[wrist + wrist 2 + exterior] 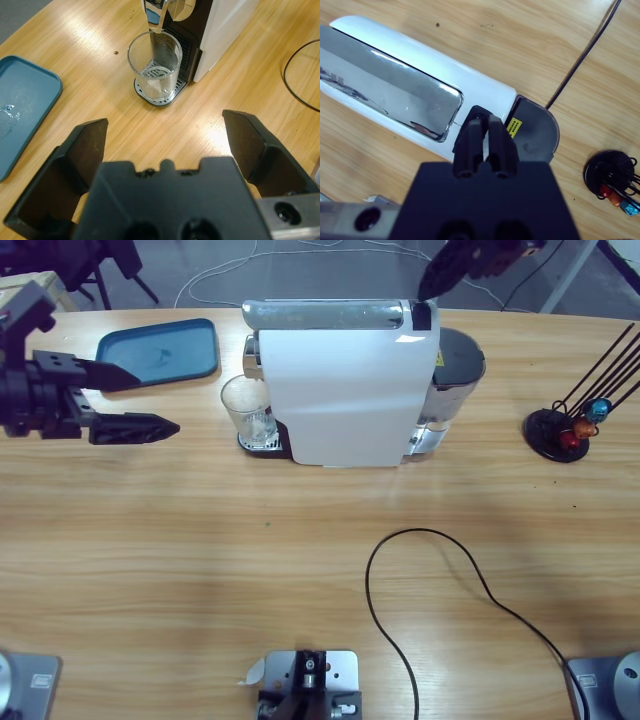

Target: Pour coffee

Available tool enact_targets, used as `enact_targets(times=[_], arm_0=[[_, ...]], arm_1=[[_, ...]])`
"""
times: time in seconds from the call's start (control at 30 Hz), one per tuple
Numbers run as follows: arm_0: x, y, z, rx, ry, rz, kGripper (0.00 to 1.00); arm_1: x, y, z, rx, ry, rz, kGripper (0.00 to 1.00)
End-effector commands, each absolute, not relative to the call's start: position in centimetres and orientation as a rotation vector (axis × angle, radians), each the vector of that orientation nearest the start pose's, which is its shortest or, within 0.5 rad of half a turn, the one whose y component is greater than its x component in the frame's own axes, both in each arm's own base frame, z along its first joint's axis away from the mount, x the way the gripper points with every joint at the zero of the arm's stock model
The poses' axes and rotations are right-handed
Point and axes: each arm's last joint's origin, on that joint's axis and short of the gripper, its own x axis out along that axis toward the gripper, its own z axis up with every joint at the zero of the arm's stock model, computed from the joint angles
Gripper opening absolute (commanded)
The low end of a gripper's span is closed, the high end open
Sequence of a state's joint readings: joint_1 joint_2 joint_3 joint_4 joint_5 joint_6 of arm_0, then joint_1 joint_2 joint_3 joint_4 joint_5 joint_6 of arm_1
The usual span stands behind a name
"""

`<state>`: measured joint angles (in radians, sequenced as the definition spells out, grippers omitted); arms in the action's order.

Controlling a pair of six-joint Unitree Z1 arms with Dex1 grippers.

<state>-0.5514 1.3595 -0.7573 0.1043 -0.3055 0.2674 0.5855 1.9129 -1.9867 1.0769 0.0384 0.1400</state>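
A white coffee machine (345, 390) with a chrome top lid (385, 95) stands at the table's back middle. An empty clear glass (248, 410) sits on its drip tray under the spout, seen also as the glass (154, 65) in the left wrist view. My left gripper (135, 400) is open at the left, a short way from the glass, with nothing between its jaws. My right gripper (482, 137) is shut, its tips directly over the rear end of the machine's top; in the high view the right gripper (428, 285) hangs over the machine's back right corner.
A blue tray (160, 350) lies at the back left. A black capsule stand (565, 430) with coloured capsules is at the right. A black cable (440, 570) loops across the front right of the table. The machine's grey water tank (455, 370) is on its right.
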Motion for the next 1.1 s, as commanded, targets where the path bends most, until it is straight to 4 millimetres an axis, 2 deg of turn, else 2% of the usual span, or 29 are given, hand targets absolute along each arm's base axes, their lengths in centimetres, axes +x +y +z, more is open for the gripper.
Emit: enact_targets(times=[0.03,0.33,0.43,0.47,0.5,0.53,0.6,0.63,0.83,1.1], arm_0=[[19.2,-13.8,28.3,0.331,0.644,-0.920,1.000],[19.2,-13.8,28.3,0.331,0.646,-0.920,1.000],[19.2,-13.8,28.2,0.331,0.648,-0.920,1.000],[19.1,-13.8,28.2,0.331,0.647,-0.920,1.000],[19.1,-13.8,28.3,0.330,0.645,-0.921,1.000],[19.2,-13.8,28.3,0.330,0.646,-0.922,1.000],[19.1,-13.8,28.3,0.330,0.642,-0.921,1.000],[19.0,-13.7,28.4,0.328,0.639,-0.921,1.000],[18.9,-13.6,28.8,0.323,0.627,-0.919,1.000],[19.0,-13.8,28.8,0.315,0.627,-0.934,1.000]], arm_1=[[33.2,22.8,38.1,-0.192,1.077,0.499,0.000],[32.9,23.0,35.8,-0.230,1.155,0.474,0.000],[32.7,22.8,36.9,-0.228,1.112,0.468,0.000],[32.4,22.7,38.0,-0.224,1.076,0.469,0.335],[31.9,22.7,39.5,-0.218,1.031,0.484,0.932],[31.2,22.6,41.2,-0.213,0.982,0.502,1.000],[29.4,22.0,44.0,-0.191,0.901,0.533,1.000],[28.8,22.0,44.4,-0.187,0.895,0.545,1.000],[27.9,22.1,42.8,-0.167,0.969,0.526,1.000],[27.8,22.0,42.9,-0.166,0.962,0.515,1.000]])
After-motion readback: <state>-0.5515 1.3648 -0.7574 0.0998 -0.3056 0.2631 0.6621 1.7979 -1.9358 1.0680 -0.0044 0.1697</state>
